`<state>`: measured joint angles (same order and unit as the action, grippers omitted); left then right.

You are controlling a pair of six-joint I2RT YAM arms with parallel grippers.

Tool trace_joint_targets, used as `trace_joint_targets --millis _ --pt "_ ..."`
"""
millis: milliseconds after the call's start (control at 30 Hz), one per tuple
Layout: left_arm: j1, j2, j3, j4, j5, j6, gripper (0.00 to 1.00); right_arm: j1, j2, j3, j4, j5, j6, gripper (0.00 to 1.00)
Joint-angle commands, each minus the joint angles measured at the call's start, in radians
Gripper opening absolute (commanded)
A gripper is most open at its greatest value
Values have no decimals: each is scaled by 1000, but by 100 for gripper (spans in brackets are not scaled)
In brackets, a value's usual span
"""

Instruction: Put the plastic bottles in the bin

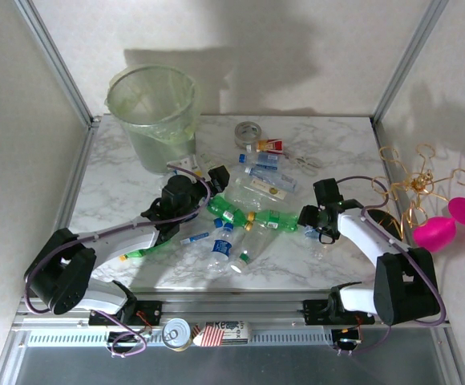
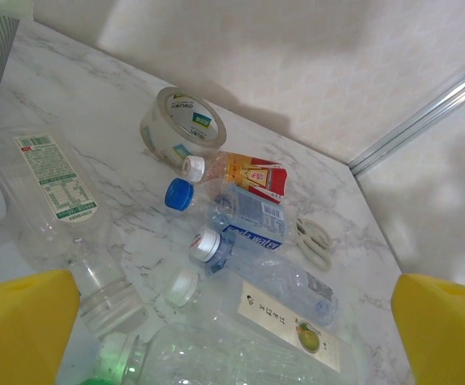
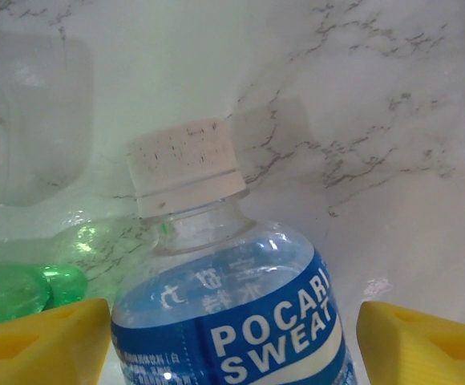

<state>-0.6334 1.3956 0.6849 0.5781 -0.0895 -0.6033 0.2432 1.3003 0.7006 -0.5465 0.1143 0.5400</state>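
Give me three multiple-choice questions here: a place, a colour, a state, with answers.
1. Where is the bin on the table? A far left corner; B near right corner; C centre.
2. What colour is the Pocari Sweat bottle's label? A red; B green; C blue.
3. The left gripper is: A shut on a bottle; B open; C shut on tape.
Answers: 1 A, it stands far left; 2 C, blue with white lettering; 3 B, its fingers sit wide apart.
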Motion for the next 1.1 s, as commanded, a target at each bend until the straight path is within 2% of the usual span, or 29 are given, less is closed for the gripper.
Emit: trace_joint_targets --millis 0,200,367,500,567,700,833,1067 --pt "-6 -34 4 -13 -4 1 99 18 51 -6 -43 28 17 81" --pt "-5 -68 -12 -30 -6 10 99 31 83 -14 -23 51 21 79" --pt "-5 -98 -15 -32 -1 23 99 31 49 17 -43 68 13 63" --pt "-5 -105 -13 -18 23 27 99 31 -8 96 -77 71 -9 59" --pt "-5 -102 -11 5 75 37 100 32 -40 152 -69 44 -20 59" --pt "-5 -81 -8 68 246 53 99 31 -82 237 87 -147 -20 58" --pt "-13 -66 -3 112 396 69 99 31 -66 273 352 -372 40 57" --pt "-76 -77 41 19 430 166 99 37 6 290 751 -623 219 57"
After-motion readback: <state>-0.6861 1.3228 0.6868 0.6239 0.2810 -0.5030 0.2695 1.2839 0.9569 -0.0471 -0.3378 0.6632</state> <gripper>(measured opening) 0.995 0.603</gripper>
